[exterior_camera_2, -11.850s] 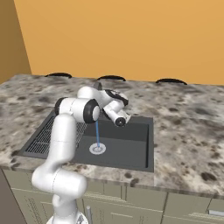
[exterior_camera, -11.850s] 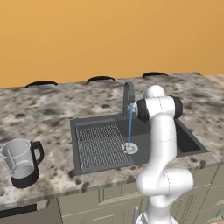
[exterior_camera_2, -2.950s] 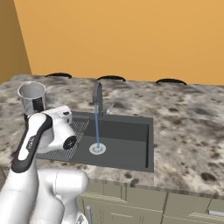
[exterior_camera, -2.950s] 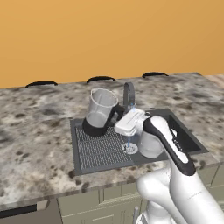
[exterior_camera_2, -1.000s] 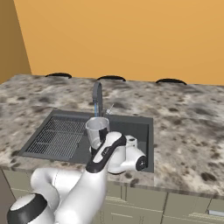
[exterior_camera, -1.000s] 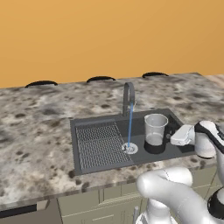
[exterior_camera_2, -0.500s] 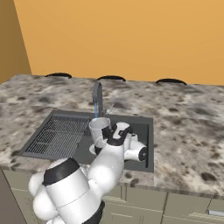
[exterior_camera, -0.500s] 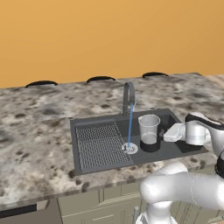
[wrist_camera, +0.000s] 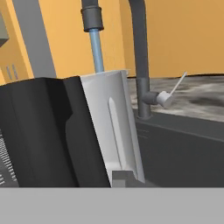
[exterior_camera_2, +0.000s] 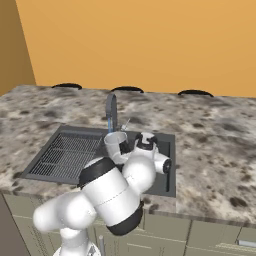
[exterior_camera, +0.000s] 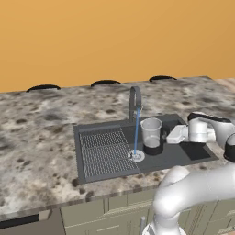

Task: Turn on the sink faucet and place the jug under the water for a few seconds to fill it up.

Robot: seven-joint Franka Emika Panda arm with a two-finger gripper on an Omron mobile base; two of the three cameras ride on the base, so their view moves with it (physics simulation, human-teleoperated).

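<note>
Jug [exterior_camera: 152, 134] off the table at far left, where it stood at the start; now inside the sink [exterior_camera: 193, 151], upright, just right of the water [exterior_camera: 136, 131]. Over the last second it shifted left from the basin's right part toward the stream; whether the stream enters its mouth yet is hard to judge from the base views. Arm swung from upright over the basin to low on the right side, gripper [exterior_camera: 170, 134] at the jug's handle side, jaws closed on it.
</note>
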